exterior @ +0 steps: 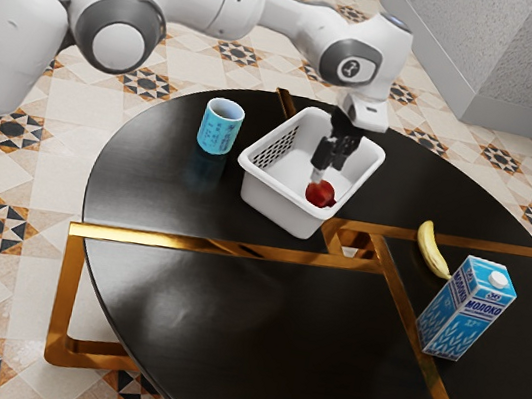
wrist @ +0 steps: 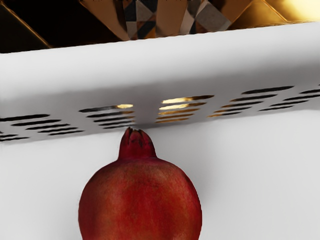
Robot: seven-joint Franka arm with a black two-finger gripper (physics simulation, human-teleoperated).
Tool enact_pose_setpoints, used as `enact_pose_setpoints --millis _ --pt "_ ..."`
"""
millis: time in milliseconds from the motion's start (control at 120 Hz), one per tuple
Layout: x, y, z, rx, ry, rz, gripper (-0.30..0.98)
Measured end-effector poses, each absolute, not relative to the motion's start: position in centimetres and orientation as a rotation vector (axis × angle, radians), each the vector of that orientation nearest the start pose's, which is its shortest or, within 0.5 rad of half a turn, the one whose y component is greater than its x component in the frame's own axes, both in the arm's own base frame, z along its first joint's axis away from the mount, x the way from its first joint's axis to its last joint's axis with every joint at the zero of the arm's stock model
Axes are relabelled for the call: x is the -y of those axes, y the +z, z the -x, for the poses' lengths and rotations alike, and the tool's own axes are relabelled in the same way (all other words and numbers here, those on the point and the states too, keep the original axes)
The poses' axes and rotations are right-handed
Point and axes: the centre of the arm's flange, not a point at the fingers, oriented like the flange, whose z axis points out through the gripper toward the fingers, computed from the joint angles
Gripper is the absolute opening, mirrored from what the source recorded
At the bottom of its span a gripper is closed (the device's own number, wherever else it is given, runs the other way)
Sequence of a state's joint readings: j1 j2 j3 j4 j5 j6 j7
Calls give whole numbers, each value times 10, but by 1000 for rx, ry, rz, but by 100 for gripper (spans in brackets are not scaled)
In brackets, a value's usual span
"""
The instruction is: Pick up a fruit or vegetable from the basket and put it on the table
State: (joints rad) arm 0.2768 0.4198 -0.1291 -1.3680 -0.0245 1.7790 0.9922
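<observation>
Reaching with gripper (exterior: 319, 175) into basket (exterior: 274, 202) by pomegranate (exterior: 321, 196), left of banana (exterior: 429, 248) in exterior view; cannot tell if open or closed.

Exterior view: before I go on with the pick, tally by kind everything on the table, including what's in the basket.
Fruit: 2 (pomegranate in the basket, banana on the table)
Basket: 1
Cup: 1
Carton: 1
Total: 5
</observation>
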Motion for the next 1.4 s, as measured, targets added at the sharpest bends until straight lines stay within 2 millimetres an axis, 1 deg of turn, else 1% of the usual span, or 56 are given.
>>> enact_pose_setpoints --millis 108,233,708,942,1400 --pt "-116 478 -679 -1318 -64 2918 69" --pt "-116 469 -682 -1350 -53 2911 69" --pt "-114 461 -682 -1421 -43 2879 69" --pt "-115 451 -685 -1437 -44 2879 69" --pt "-114 449 -689 -1415 -148 2903 69"
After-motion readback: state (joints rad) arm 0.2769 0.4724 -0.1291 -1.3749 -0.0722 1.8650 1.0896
